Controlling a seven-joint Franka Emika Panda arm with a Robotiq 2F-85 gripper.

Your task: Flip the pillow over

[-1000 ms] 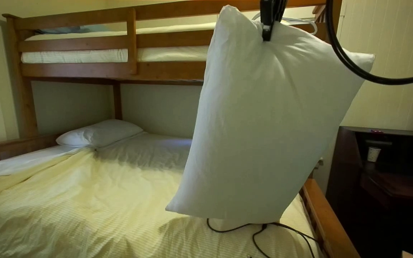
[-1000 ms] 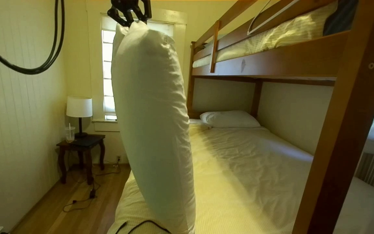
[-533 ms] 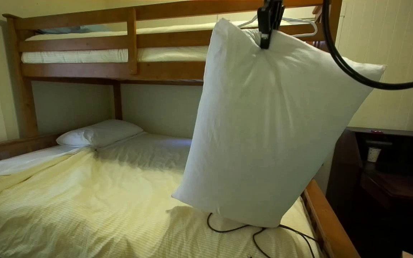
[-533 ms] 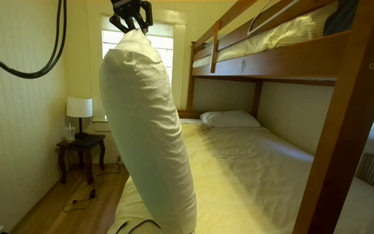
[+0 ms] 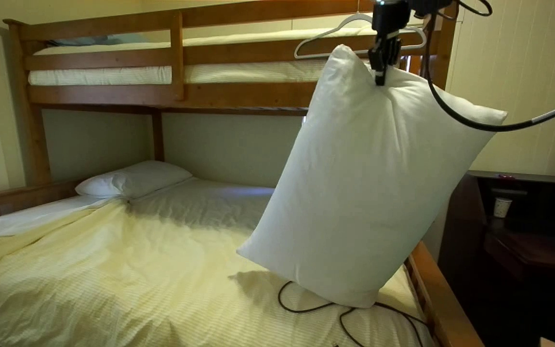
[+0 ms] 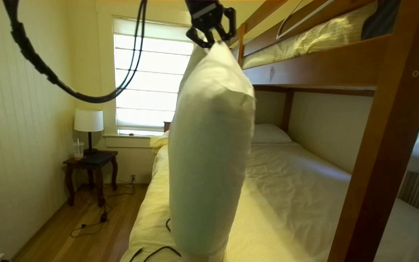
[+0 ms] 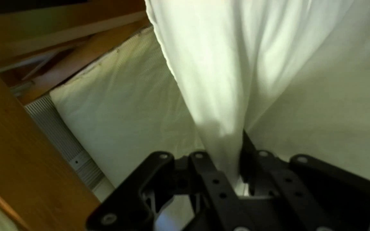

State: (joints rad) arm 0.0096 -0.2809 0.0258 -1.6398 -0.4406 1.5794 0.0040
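Note:
The pillow, plump and white, hangs on end over the near part of the bed, its top edge pinched into folds. My gripper is shut on that edge from above, a little off one corner. In another exterior view the pillow shows its narrow side, nearly upright below the gripper. Bunched white fabric of the pillow runs between both fingers in the wrist view, where the gripper fills the bottom. Whether the pillow's lowest corner rests on the bed I cannot tell.
A flatter white pillow lies at the far end of the yellow-covered bed. Black cables lie below the hanging pillow. The upper bunk rail, a hanger and a bunk post stand close by. A lamp is by the window.
My gripper has come down and shifted sideways, toward the bunk in an exterior view, bringing the pillow's top along. In that view the pillow leaned over midway and now hangs straighter. The grip stays the same.

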